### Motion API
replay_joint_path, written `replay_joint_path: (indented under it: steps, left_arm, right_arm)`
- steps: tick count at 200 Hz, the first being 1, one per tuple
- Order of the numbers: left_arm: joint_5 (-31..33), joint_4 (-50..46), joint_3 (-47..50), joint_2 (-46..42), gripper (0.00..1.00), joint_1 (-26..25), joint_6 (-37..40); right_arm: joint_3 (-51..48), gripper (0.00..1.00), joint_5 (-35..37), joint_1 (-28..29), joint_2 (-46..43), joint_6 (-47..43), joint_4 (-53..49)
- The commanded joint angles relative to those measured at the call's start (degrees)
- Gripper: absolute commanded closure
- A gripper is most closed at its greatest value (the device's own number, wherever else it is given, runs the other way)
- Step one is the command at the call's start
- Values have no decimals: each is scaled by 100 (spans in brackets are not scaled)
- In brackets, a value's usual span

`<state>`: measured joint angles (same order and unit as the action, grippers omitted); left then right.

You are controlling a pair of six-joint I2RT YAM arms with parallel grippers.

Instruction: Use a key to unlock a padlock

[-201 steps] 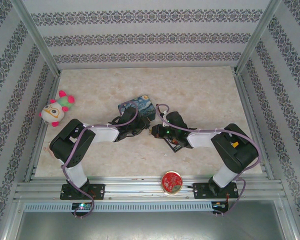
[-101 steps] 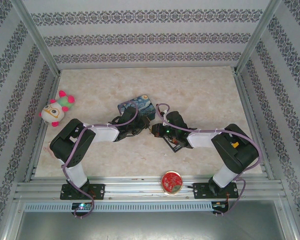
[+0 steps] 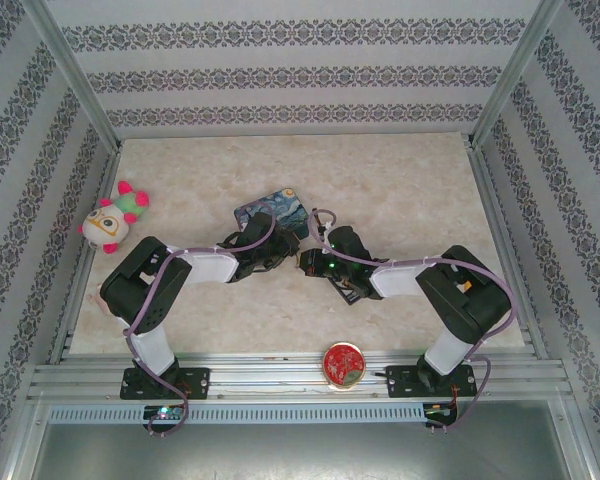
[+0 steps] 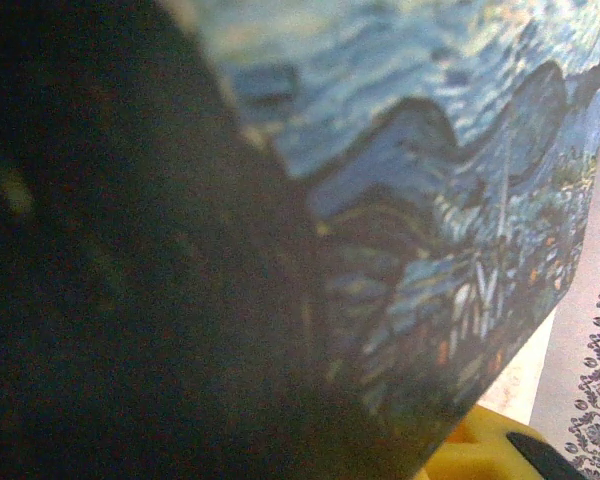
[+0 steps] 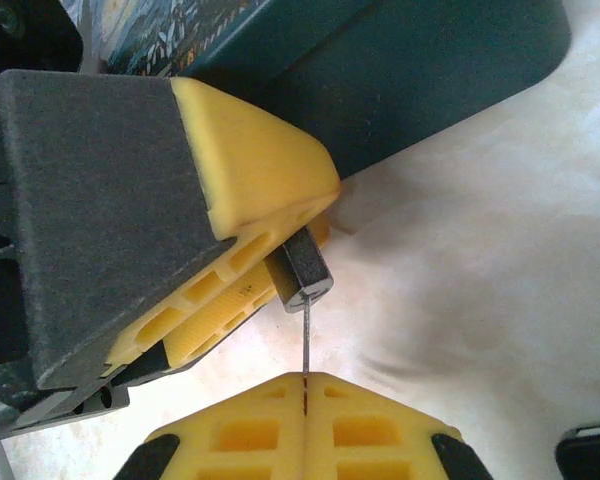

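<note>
Slippage is our worry: the left gripper (image 3: 285,253) clamps the padlock (image 5: 302,268) by its black body, while the right gripper (image 5: 306,385) pinches the thin key (image 5: 306,335). We judge both light, rigid, slick.

The padlock (image 5: 302,268) has a matt dark-grey body; the key (image 5: 306,345) is thin bare metal. The yellow pads (image 5: 250,150) look like matt moulded plastic. The tin (image 5: 430,70) is smooth and painted.

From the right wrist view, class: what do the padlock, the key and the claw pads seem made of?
Padlock: dark grey body with dull sheen, probably metal. Key: thin grey blade, likely metal. Right claw pads: matte yellow with moulded hollows, plastic or rubber.
</note>
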<state>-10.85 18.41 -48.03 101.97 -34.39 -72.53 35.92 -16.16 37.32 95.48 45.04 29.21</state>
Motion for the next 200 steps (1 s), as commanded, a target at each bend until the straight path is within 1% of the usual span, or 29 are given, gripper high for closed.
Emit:
replay_joint_path:
  steps: [1,52,98,168,200]
  left_arm:
    - [-488,-44,32,77,96,-112,-258]
    - [-553,-70,-15,101,96,-112,-252]
    - [-595,-58,-57,120,96,-127,-261]
    - [-677,-56,-106,174,96,-199,-270]
    - [-647,-85,-117,147,96,-244,-253]
  right_arm:
    - [27,100,375,-107,-289,-75,528]
    - [199,100,321,-103,-56,-137,530]
    - [345,100,323,27,120,-150,607]
    - [582,100,846,262,320,-637,550]
    - [474,100,1290,334,313,-785,855]
